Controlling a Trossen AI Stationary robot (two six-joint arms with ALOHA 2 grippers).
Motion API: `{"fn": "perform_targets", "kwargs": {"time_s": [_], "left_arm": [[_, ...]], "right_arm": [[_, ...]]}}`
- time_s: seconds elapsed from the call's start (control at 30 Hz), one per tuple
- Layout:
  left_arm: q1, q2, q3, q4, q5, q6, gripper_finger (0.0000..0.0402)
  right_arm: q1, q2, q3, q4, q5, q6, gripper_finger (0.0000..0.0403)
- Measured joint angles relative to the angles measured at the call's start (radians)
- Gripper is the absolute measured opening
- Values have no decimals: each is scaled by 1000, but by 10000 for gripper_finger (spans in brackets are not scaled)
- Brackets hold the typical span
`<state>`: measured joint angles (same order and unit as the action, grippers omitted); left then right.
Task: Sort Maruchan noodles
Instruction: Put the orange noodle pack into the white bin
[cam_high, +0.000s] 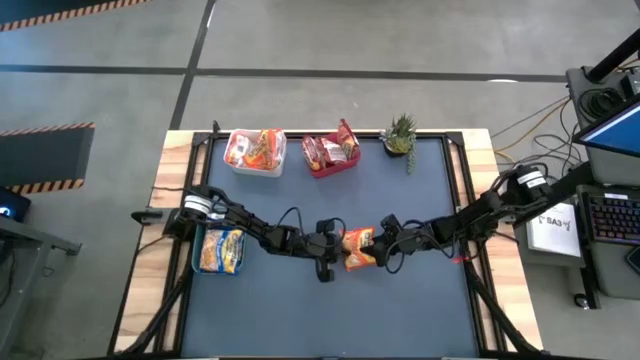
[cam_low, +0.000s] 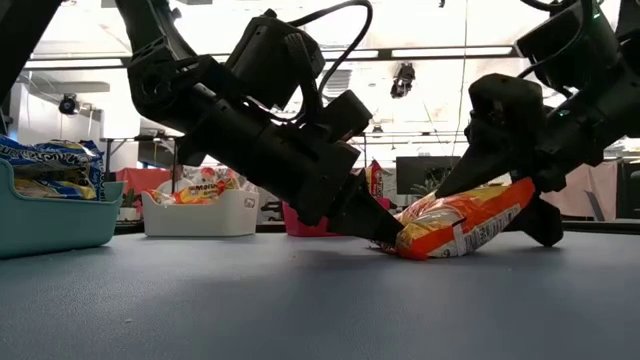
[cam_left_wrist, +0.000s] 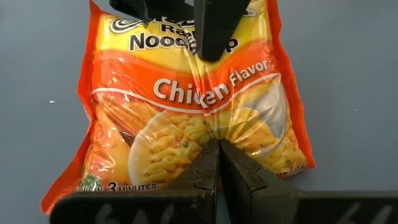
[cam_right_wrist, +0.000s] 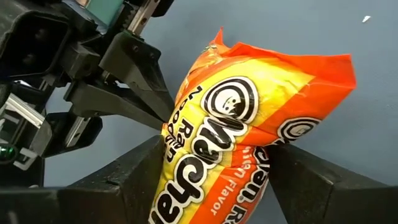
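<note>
Clamping an orange packet (cam_high: 358, 248) of chicken-flavour noodles between the two fingers of the right pincer (cam_high: 378, 240), one finger pressing on each broad side, near the middle of the bench (cam_high: 400, 310). Holding that packet tilted, with the end nearer the right arm raised and the opposite end resting low on the bench surface. Reaching in from the other side with the left pincer (cam_high: 335, 245), fingers shut tight against each other, tips touching the low edge of the same packet; being unable to tell whether a fold of the wrapper is pinched between those tips. Facing each other across the packet with both arms stretched low over the bench, left arm coming from the left edge, right arm from the right edge. Sitting along the far edge of the bench: a white bin (cam_high: 255, 172) carrying orange packets (cam_high: 256, 148), just beside it a red bin (cam_high: 325, 172) carrying red packets (cam_high: 332, 150), and farther toward the right a potted plant (cam_high: 400, 135). Standing at the left side of the bench, beside the left arm: a teal bin (cam_high: 197, 250) carrying yellow-blue packets (cam_high: 222, 250). Lying well apart from all three bins, roughly level with the teal one and in front of the red one, with the held orange packet.
</note>
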<state>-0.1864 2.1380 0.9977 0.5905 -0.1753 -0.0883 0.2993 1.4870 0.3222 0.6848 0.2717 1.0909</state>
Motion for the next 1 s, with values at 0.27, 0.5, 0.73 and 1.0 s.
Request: {"fn": "perform_targets", "kwargs": {"time_s": [0.27,0.5,0.73,1.0], "left_arm": [[0,0,0,5,0,0,0],[0,0,0,6,0,0,0],[0,0,-1,16,0,0,0],[0,-39,-1,-33,7,-1,10]], "right_arm": [[0,-4,0,13,-9,-9,191],[0,-4,0,20,-8,-5,155],[0,-4,0,27,-8,-6,150],[0,-4,1,33,-9,-25,148]]}}
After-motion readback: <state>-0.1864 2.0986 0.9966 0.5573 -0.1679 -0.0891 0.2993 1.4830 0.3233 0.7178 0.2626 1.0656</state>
